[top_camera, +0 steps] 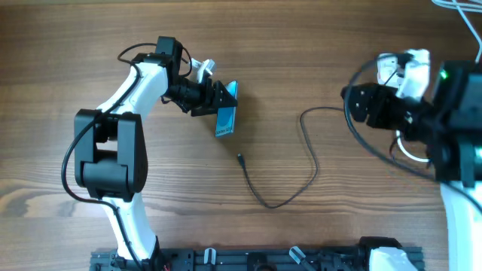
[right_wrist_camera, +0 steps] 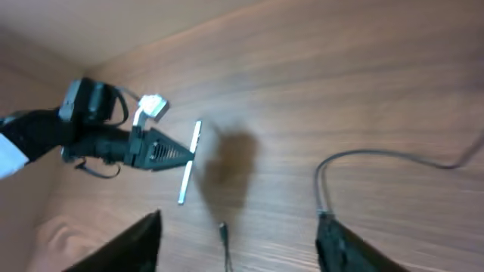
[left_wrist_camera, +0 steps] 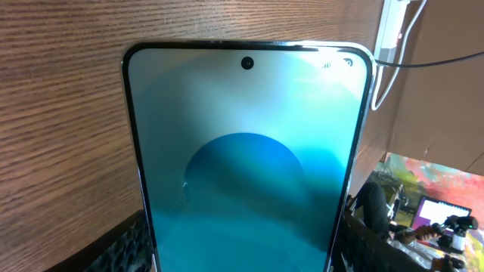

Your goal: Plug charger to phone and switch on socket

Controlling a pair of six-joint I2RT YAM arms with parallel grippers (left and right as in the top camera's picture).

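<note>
My left gripper (top_camera: 218,98) is shut on the phone (top_camera: 226,119) and holds it tilted above the table at centre left. In the left wrist view the teal screen (left_wrist_camera: 242,151) fills the frame between the black fingers (left_wrist_camera: 125,245). The charger (top_camera: 305,177) lies on the table as a thin black curvy cable, its plug tip (top_camera: 239,157) just below the phone. My right gripper (top_camera: 354,102) hovers at the right, open with nothing in it. Its fingers (right_wrist_camera: 144,242) frame the plug tip (right_wrist_camera: 224,230). The socket (left_wrist_camera: 393,30) shows white at the far end.
White cords (top_camera: 461,16) run off the top right corner. A black rail (top_camera: 263,260) lines the table's front edge. Bare wood lies between the two arms around the cable.
</note>
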